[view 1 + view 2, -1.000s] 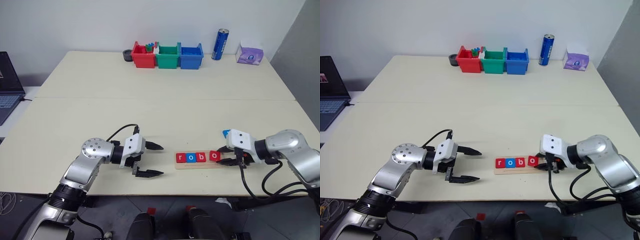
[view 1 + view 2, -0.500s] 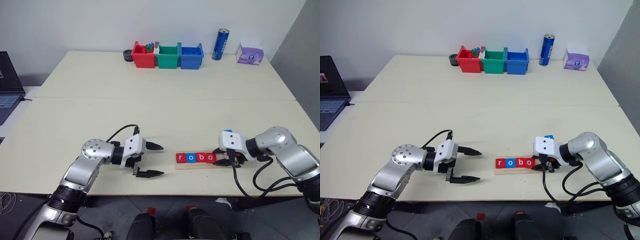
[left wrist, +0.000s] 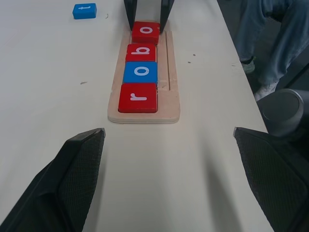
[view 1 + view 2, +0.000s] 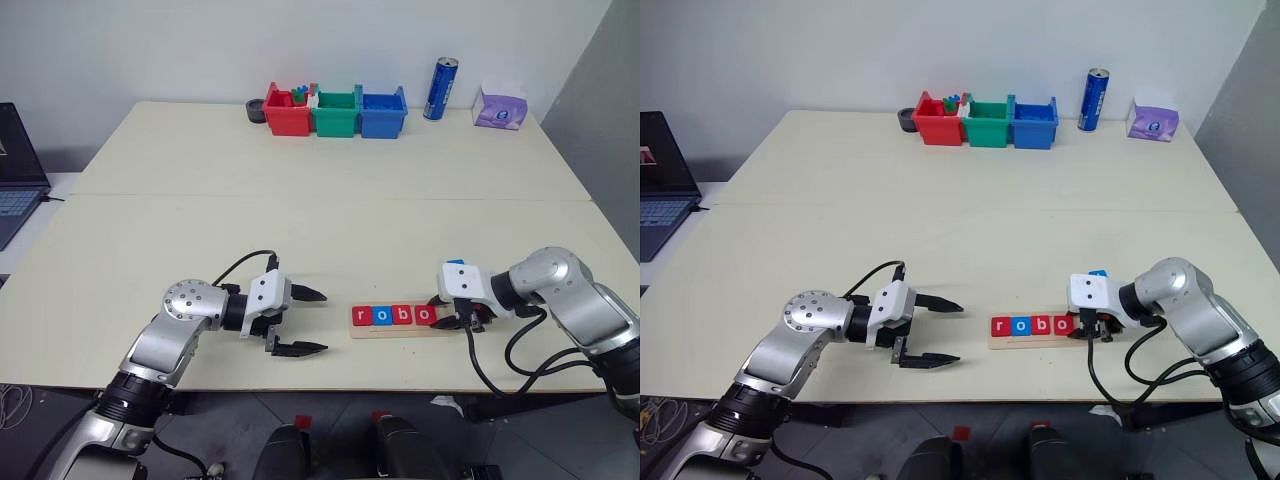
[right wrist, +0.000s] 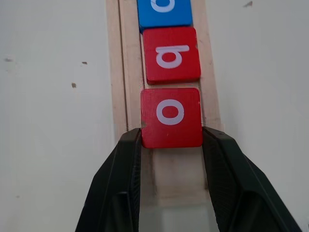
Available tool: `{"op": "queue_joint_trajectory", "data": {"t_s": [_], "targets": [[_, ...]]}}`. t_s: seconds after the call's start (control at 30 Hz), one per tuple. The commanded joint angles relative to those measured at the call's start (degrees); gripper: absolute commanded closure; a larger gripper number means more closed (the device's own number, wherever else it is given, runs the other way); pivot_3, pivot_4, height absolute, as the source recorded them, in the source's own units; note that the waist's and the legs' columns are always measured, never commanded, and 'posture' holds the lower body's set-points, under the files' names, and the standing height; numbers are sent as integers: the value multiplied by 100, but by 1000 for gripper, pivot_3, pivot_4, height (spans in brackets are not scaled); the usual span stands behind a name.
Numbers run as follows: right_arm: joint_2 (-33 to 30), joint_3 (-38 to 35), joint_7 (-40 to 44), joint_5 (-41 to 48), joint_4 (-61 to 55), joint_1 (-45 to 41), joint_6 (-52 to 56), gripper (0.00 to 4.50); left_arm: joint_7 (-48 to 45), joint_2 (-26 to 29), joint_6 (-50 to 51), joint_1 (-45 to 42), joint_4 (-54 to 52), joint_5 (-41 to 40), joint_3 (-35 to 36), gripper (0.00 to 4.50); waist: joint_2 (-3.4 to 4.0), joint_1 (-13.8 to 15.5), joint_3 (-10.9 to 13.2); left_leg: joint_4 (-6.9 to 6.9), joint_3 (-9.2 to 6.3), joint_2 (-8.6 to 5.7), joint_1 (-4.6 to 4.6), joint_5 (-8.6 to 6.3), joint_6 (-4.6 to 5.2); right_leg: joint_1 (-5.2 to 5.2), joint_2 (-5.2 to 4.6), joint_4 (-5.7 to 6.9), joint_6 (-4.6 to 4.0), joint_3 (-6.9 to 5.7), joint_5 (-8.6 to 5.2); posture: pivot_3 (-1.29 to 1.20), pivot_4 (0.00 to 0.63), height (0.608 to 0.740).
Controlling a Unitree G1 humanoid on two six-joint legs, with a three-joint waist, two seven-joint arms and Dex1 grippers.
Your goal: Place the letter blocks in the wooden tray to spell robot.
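The letter blocks are nearly all in: the right gripper (image 5: 171, 145) has its two black fingers pinched on the sides of the red "o" block (image 5: 171, 117), which is held slightly above the groove of the wooden tray (image 4: 400, 328) at the fourth place. Right next to it in the row come the red "b" (image 5: 172, 54), then the blue "o" (image 3: 140, 72), then the red "r" (image 3: 138, 97) at the tray's left end. The b and the gripped o have a small gap between them. The slot at the right end of the tray, under the fingers, is bare wood.

The blue "t" block (image 3: 84, 10) lies on the table (image 4: 300, 230) just beyond the tray's right end, close behind the right gripper, apart from the tray.

The left gripper (image 4: 300, 320) hangs a bit left of the tray with its fingers spread wide, nothing between them, pointing toward the r end.

Far side of the table: red bin (image 4: 287, 112), green bin (image 4: 335, 113), blue bin (image 4: 383, 113) in a row, a blue can (image 4: 441, 88) and a purple tissue pack (image 4: 499, 108) to their right. A laptop (image 4: 15, 170) sits off the left edge.
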Motion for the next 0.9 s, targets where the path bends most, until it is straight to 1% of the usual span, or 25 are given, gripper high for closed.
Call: {"op": "queue_joint_trajectory", "data": {"t_s": [0.03,0.43,0.5,0.6,0.67,0.73,0.9], "targets": [[14,-43,76,-51,-1,-139,-112,3051,14,26,-75,10,-154,-28,58,0,0,1,0,0,0,0,0,0,0,0,0,0,0,-1,0,0,150,740],[122,-65,131,-91,107,-217,-168,3051,30,7,-12,-33,-195,-40,39,0,0,1,0,0,0,-1,0,0,0,0,-1,1,-1,-2,1,0,150,740],[150,-77,141,-83,115,-234,-165,2305,30,6,-2,-38,-202,-41,37,0,0,0,0,0,0,-1,0,0,0,0,-1,1,-1,-2,1,0,150,740],[153,-101,160,-86,121,-253,-178,1367,34,6,8,-33,-215,-44,38,0,0,1,0,0,0,-1,0,0,0,0,-1,1,-1,-2,1,0,150,740],[137,-150,156,-70,102,-270,-177,655,36,11,15,-24,-229,-46,40,0,0,1,0,0,0,-1,0,0,0,0,-1,1,-1,-2,1,0,150,740],[120,-301,85,-4,67,-309,-128,18,42,13,24,-18,-245,-47,40,0,0,1,0,0,0,-1,0,0,0,0,-1,1,-2,-2,1,0,150,740],[15,-756,-39,310,-281,-231,252,18,48,21,39,-9,-257,-48,49,0,0,3,0,0,-2,-1,-1,0,0,0,-2,1,-2,-3,1,0,150,740]]}}
